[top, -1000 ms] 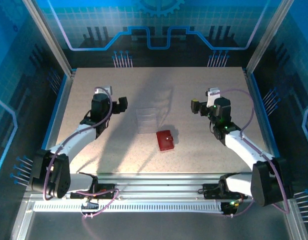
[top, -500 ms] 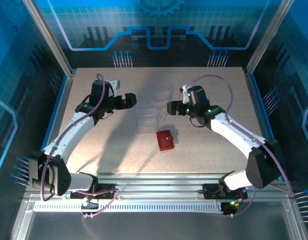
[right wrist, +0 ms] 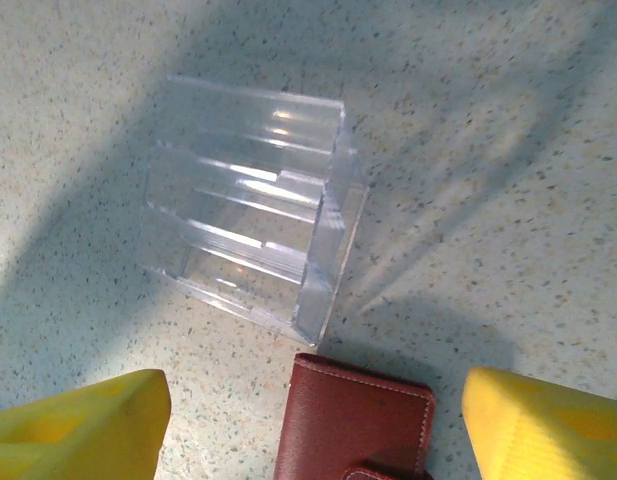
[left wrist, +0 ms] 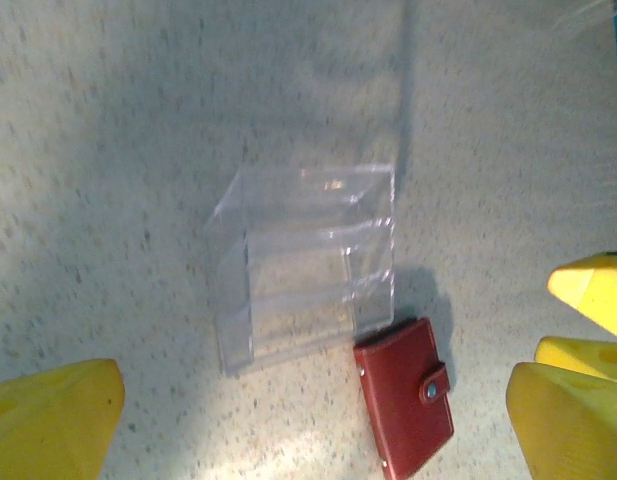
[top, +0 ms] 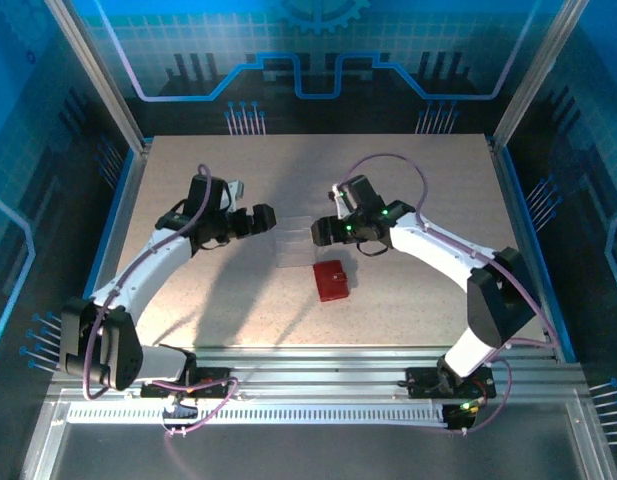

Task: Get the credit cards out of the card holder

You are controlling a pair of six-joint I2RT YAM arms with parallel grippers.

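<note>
Card holder (top: 331, 281): small red folding case with pale stitching along its edges. It is closed, with the clasp tab (left wrist: 433, 384) fastened over the front by a bluish stud. It lies flat and slightly askew on the speckled table (top: 418, 180), just beside the near corner of the clear tray (top: 295, 240).
</note>
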